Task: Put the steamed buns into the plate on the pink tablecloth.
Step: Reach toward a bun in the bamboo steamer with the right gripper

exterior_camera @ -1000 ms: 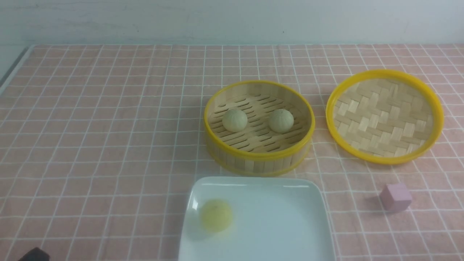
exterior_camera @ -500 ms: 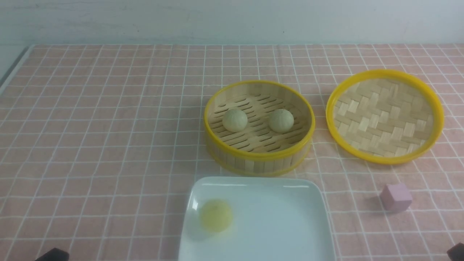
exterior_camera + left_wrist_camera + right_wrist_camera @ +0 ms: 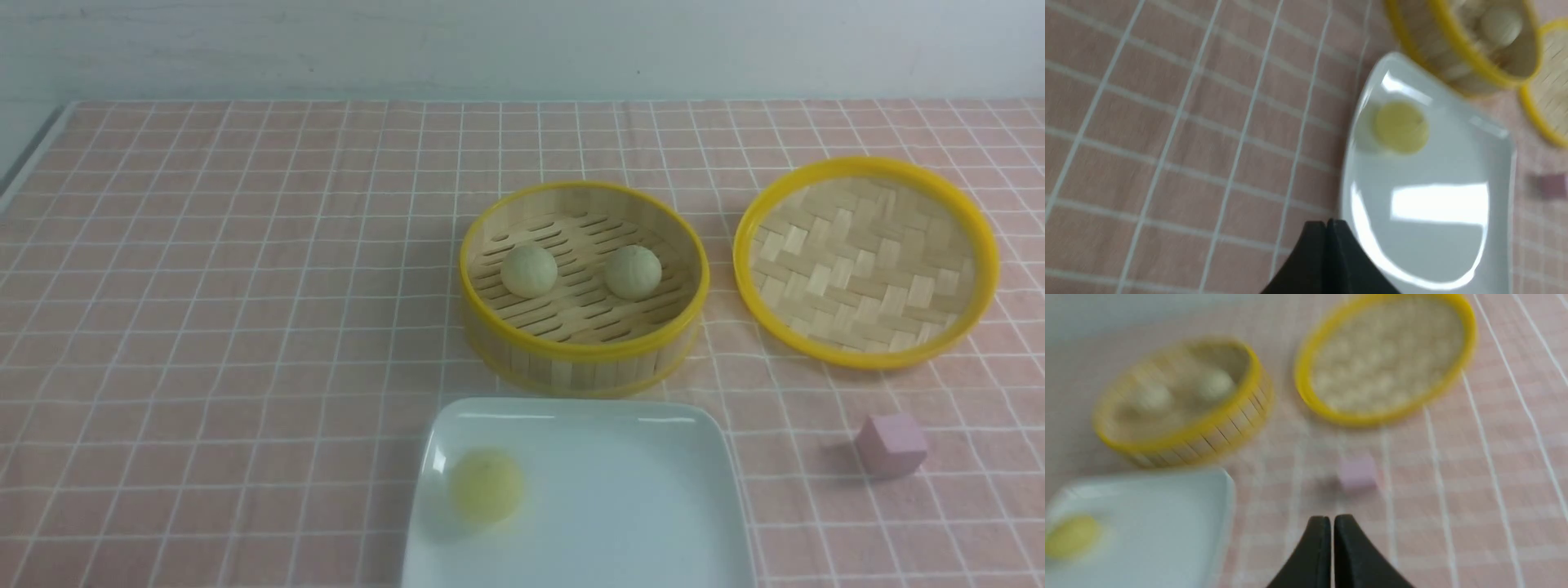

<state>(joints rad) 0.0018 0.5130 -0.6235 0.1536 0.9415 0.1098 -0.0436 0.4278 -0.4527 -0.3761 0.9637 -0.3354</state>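
One bun (image 3: 486,487) on plate (image 3: 637,457), two buns (image 3: 529,271) in steamer (image 3: 584,365)

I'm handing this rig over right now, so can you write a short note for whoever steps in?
Claws: left claw shut, empty; right claw shut, empty. Both are out of the front view.
One bun lies on the plate, on the pink tablecloth.
Two buns sit in the steamer basket.
Done: one of three. Left: move the other two onto the plate.

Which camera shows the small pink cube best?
The front view: the pink cube is sharp and whole there, on the tablecloth. The right wrist view shows it whole but blurred; the left wrist view, only a blurred patch at the frame's edge.
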